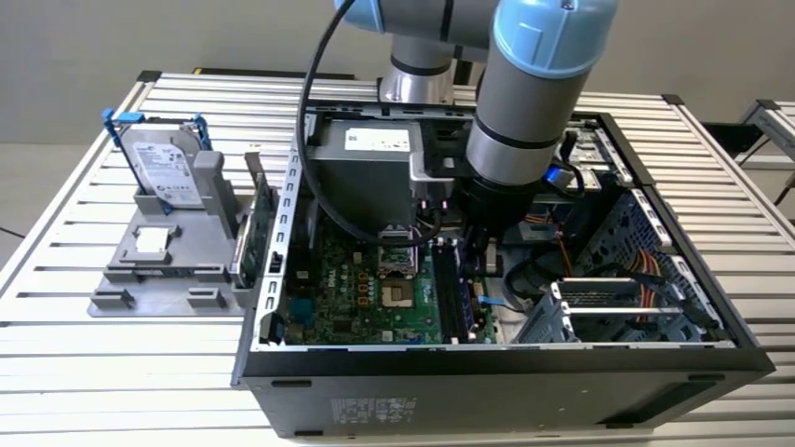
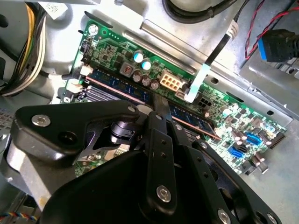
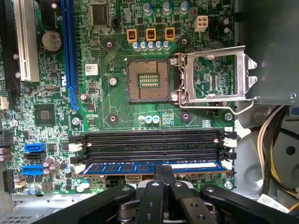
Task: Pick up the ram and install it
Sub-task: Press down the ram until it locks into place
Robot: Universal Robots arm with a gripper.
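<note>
The long, thin blue-green ram stick (image 3: 154, 166) lay along the outermost of the black memory slots (image 3: 152, 145) on the green motherboard (image 3: 112, 109), lined up with that slot so its edge could seat into the connector. The arm's black gripper (image 3: 164, 173) reached down into the open black computer case (image 1: 497, 368) directly over the stick's middle, and its fingers looked clenched on the ram's top edge, presumably to keep the load centred and the stick level. The white latches (image 3: 228, 139) at the slot ends stood beside the stick's corners; whether they had clicked home could not be told. The silver socket frame (image 3: 216, 74) stood open nearby, well clear of the work.
</note>
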